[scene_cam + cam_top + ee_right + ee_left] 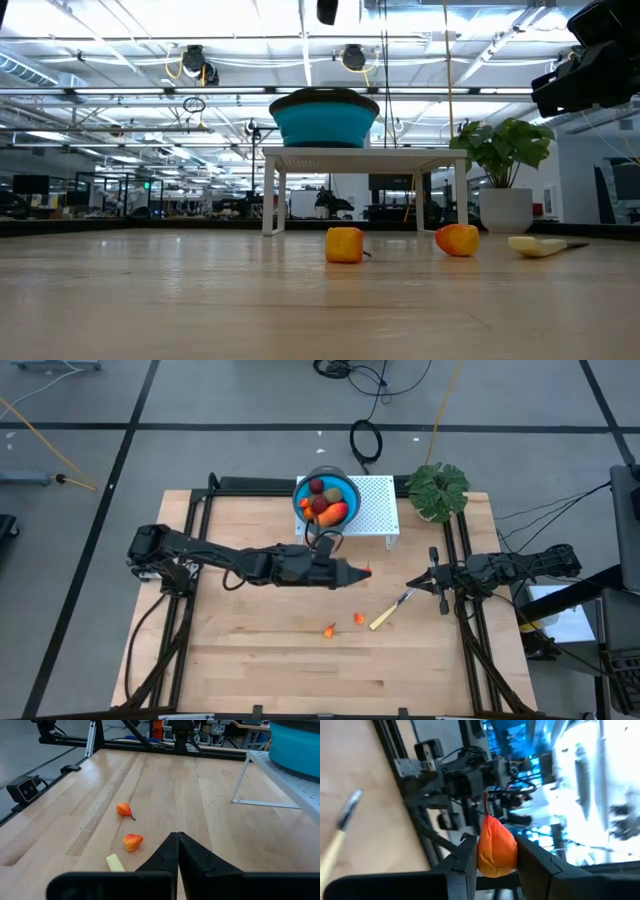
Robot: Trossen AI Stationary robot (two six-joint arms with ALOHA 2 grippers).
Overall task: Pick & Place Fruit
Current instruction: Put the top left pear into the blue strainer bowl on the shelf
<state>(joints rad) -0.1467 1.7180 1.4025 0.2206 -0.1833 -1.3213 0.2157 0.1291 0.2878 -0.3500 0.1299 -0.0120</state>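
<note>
While left gripper (496,851) clamps orange fruit (495,849) | bowl (325,495) ahead: lift clear of rim | right gripper (177,840) clenched empty

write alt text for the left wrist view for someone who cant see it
The left end effector is shut on a small orange fruit piece with a thin stem, held above the wooden table. A yellow-handled knife lies on the wood, and the right arm sits blurred beyond.
</note>
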